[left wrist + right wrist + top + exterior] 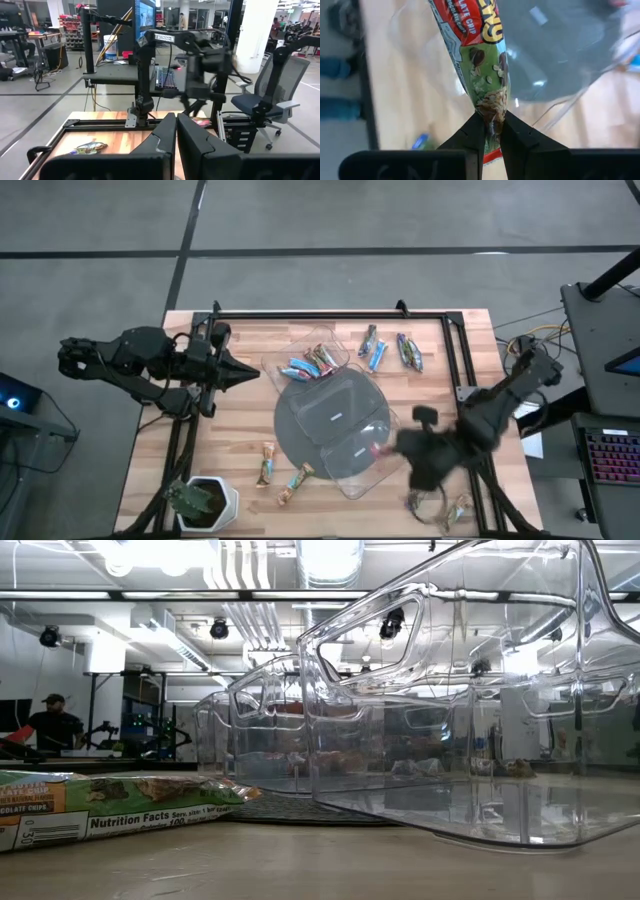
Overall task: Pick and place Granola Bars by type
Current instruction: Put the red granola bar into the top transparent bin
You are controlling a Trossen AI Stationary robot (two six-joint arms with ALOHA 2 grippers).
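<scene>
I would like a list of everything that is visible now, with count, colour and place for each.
Table: one, light wood, under everything.
Disc: one, grey, at the table's middle.
Trays: three, clear plastic, on and around the disc.
Bars in the far tray: several, blue and pink-red.
Loose bars at the far edge: three, blue and green.
Loose bars near the plant: two, orange-brown and green.
Bars at the near right corner: two, one green-brown and one blue.
Held bar: one, green with red, above a tray.
Plant: one, green in a white pot, near left corner.
Left gripper: shut, empty, at the left edge.
Right gripper: shut on the held bar.
</scene>
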